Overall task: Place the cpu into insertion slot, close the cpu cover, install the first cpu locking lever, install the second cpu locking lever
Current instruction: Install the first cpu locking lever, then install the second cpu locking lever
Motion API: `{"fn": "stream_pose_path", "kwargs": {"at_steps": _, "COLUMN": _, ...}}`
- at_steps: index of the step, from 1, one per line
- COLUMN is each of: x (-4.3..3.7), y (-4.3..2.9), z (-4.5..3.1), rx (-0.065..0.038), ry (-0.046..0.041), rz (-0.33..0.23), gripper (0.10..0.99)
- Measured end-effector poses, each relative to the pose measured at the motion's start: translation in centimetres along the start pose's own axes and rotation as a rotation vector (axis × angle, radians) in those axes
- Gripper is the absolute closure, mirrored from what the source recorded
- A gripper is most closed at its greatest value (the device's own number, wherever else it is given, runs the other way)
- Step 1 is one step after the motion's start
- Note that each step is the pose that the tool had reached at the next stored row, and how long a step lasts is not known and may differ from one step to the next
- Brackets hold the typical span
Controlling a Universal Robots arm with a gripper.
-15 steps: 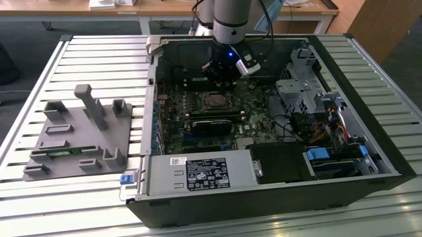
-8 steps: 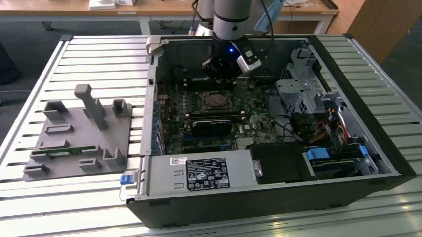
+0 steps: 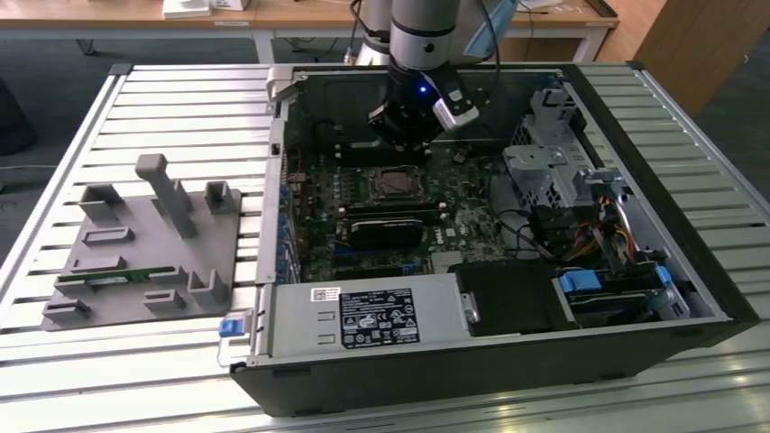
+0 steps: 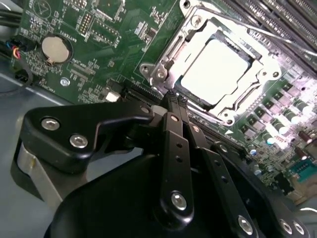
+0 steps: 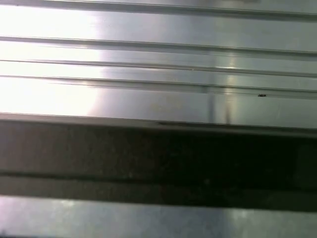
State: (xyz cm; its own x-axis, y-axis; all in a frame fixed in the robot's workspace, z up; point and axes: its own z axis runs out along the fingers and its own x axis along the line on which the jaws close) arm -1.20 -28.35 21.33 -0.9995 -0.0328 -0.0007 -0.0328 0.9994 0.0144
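Hovering over the socket

My claw (image 4: 174,99) hangs just beside the socket with its fingers (image 4: 171,144) pressed together, pinching nothing. The cpu (image 4: 218,69), a pale silvery square, lies in its slot, framed by the cover (image 4: 161,67) lying down over it, mid-motherboard (image 3: 463,230).

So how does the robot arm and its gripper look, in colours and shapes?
In the exterior view the arm is a silver-grey tube with a black joint band, a small blue light and dark cables beside it. In the second wrist view the gripper is matte black, with flat bar-shaped linkages held by round silver screws.
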Motion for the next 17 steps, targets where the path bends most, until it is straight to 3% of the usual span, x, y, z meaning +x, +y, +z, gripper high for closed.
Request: {"fn": "stream_pose_path", "kwargs": {"at_steps": 17, "x": 0.03, "y": -0.91, "z": 0.00, "rx": 0.000, "ry": 0.0001, "rz": 0.000, "gripper": 0.980}}
